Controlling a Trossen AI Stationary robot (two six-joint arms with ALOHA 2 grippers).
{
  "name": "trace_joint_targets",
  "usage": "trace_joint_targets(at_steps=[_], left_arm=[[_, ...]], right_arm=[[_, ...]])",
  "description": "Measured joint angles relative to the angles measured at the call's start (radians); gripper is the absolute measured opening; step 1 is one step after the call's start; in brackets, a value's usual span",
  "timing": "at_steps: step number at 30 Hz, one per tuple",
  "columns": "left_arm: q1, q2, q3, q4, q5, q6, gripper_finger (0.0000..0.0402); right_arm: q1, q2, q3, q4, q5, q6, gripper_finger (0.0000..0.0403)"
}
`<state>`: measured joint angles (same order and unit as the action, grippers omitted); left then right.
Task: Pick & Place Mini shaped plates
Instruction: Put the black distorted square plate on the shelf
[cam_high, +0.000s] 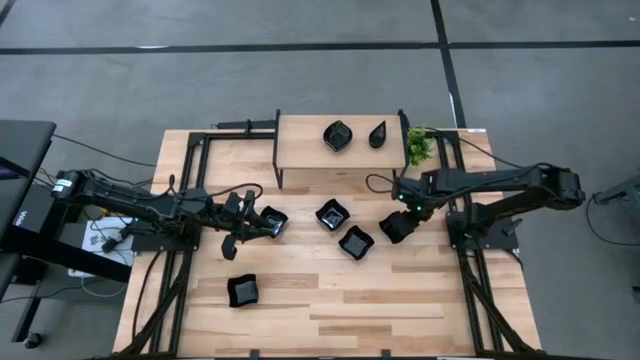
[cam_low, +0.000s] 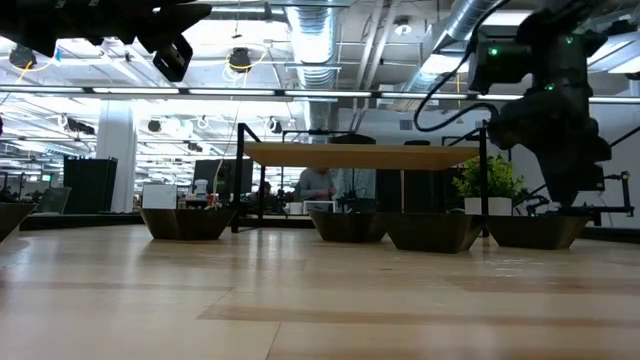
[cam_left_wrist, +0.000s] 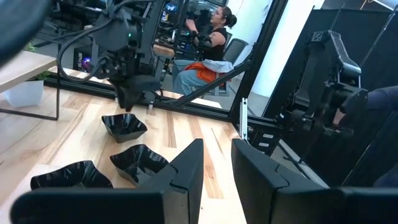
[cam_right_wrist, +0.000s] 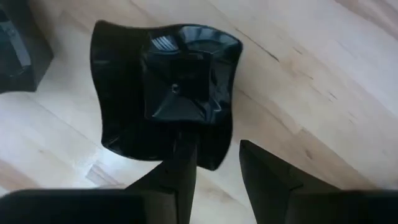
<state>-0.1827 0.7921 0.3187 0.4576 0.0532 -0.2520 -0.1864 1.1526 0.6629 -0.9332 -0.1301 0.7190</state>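
Note:
Several glossy black mini plates lie on the wooden table (cam_high: 300, 320): one (cam_high: 270, 222) beside my left gripper, two in the middle (cam_high: 331, 213) (cam_high: 355, 241), one near the front (cam_high: 242, 290). A wavy-edged square one (cam_right_wrist: 168, 87) lies under my right gripper. Two more (cam_high: 338, 135) (cam_high: 377, 134) sit on the far shelf. My left gripper (cam_left_wrist: 216, 168) is open and empty, raised above the table (cam_low: 175, 50). My right gripper (cam_right_wrist: 217, 168) is open, pointing down, with one finger over the square plate's rim and the other outside it. That plate rests flat on the table (cam_low: 535, 232). My right gripper comes at the wavy-edged square plate from above. One finger (cam_right_wrist: 183, 165) stands over the inner side of the plate's rim (cam_right_wrist: 211, 160) and the other over bare table outside it. I cannot tell whether either finger touches the rim.
A low wooden shelf (cam_high: 300, 150) on black legs stands at the table's far middle. A small green plant (cam_high: 418, 145) stands at its right end. Black frame rails (cam_high: 190, 190) run along both table sides. A person (cam_left_wrist: 208, 37) sits beyond the table.

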Motion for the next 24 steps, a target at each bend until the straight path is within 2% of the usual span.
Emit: trace_joint_targets(at_steps=[14, 24], left_arm=[[0.0, 0.0, 0.0, 0.0, 0.0, 0.0, 0.0084], [0.0, 0.0, 0.0, 0.009, 0.0, 0.0, 0.0084]], right_arm=[[-0.004, -0.001, -0.117, 0.149, 0.023, -0.021, 0.0118], [-0.047, -0.001, -0.126, 0.183, 0.022, -0.047, 0.0111]])
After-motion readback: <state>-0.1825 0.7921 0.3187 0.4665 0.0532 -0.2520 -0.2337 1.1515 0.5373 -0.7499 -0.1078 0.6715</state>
